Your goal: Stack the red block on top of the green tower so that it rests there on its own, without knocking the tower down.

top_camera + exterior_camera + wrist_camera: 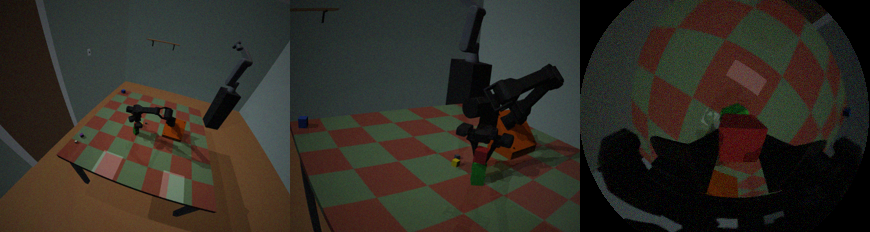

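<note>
The green tower (135, 131) (478, 174) (734, 108) stands upright on the checkered table (135, 175) (395, 180). The red block (481, 155) (742, 144) sits directly over the tower's top in the exterior view, its underside at or very near the green top, slightly tilted. My gripper (482, 158) (737, 131) is shut on the red block, with a dark finger on either side of it. In the top view the gripper hides the red block. Whether the block's full underside touches the tower cannot be told.
A small yellow cube (455, 162) and a small grey cube (146, 123) (457, 157) lie behind the tower. A blue cube (123, 91) (303, 122) lies at a far corner. A purple cube (81, 135) and a white cube (76, 141) lie near an edge. The orange base (172, 133) (515, 142) stands nearby.
</note>
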Controlling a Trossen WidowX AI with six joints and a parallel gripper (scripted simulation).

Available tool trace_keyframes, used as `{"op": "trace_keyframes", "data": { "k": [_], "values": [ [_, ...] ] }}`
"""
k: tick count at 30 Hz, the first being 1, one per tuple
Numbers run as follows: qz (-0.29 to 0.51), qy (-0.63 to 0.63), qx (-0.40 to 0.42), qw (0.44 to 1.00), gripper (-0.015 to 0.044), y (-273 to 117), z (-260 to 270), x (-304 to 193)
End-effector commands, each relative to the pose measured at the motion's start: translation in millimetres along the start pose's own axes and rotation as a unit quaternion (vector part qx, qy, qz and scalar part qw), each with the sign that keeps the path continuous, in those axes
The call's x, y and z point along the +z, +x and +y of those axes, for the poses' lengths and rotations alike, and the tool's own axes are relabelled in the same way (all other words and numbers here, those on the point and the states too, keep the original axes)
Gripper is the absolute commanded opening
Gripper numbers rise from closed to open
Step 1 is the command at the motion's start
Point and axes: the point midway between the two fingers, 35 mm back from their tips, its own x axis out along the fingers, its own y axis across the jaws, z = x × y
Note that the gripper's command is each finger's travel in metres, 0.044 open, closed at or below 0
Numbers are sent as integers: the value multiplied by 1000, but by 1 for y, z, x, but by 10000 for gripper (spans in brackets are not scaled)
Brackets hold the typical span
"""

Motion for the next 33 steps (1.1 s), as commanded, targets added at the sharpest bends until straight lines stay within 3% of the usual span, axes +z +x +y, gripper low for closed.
{"op": "trace_keyframes", "data": {
  "k": [1,10,33],
  "values": [
    [-1,-1,0,1000,210,0,0,0],
    [-1,-1,0,1000,440,0,0,0],
    [-1,-1,0,1000,440,0,0,0]
  ]
}}
